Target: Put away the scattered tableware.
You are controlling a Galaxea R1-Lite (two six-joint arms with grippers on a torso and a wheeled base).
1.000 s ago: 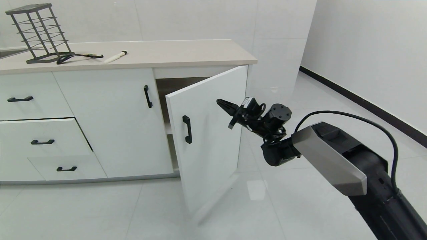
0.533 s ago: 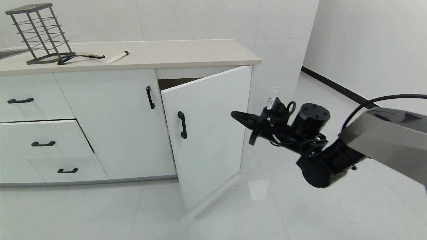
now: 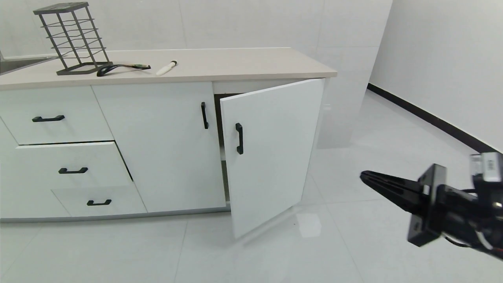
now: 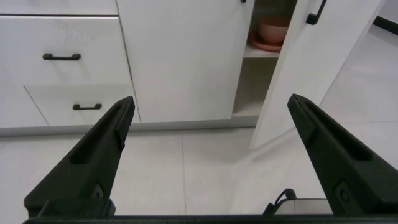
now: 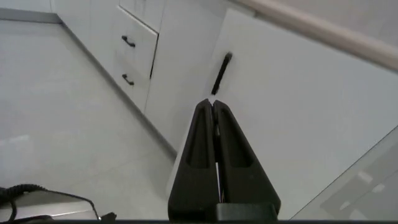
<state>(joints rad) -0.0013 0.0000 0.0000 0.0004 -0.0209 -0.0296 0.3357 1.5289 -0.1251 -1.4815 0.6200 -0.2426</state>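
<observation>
My view has swung, but the cupboard door point(image 3: 275, 149) has really moved too: it stood somewhat wider a second ago and now hangs partly open. My right end effector point(image 3: 363, 175) has drawn back from it and is now well clear over the floor point(image 3: 275, 251), clenched on nothing. My left end effector point(image 4: 211, 102) is spread wide and empty, low before the cupboard, where pink dishes point(image 4: 272, 32) sit on a shelf. The cupboard looks nearly dealt with, I judge. A dark ladle point(image 3: 118, 68) and a white-handled utensil point(image 3: 166, 67) lie toward the bench's point(image 3: 243, 63) left end, the ladle against the wire rack point(image 3: 74, 37).
</observation>
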